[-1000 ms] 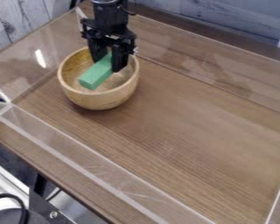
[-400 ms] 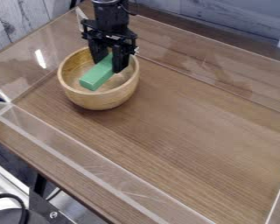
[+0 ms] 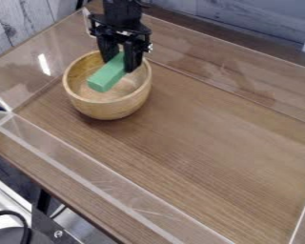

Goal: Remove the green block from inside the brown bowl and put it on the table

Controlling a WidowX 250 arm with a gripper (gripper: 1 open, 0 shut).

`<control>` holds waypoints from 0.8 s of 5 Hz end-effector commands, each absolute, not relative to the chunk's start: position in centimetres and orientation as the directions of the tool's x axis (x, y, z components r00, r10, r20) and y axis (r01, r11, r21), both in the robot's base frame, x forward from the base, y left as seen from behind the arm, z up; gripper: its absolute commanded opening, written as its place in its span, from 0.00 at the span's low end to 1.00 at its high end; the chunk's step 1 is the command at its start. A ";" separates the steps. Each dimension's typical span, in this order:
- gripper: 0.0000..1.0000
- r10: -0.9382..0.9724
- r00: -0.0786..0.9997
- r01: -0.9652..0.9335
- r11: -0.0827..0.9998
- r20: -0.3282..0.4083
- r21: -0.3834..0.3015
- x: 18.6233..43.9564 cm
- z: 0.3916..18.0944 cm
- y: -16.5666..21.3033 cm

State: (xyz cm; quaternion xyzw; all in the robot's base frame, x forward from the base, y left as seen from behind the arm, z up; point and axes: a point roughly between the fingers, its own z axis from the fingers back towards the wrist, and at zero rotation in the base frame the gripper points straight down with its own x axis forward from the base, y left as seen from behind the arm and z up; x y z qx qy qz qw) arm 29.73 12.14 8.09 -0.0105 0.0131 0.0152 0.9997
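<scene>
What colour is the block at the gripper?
The block is green, showing best in the camera view.

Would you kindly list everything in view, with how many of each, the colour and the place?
Green block: one, bright green, tilted, in the jaws over the bowl's inside
Bowl: one, light tan wood, toward the left of the tabletop
Tabletop: one, brown wood grain, across most of the view
Clear plastic edging: transparent, along the table's near left side
Cables: black, lower left corner
Robot arm with gripper: one, black, top left, jaws shut on the block
</scene>
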 end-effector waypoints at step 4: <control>0.00 -0.051 0.994 0.053 0.999 0.100 -0.014 30.3 12.7 8.7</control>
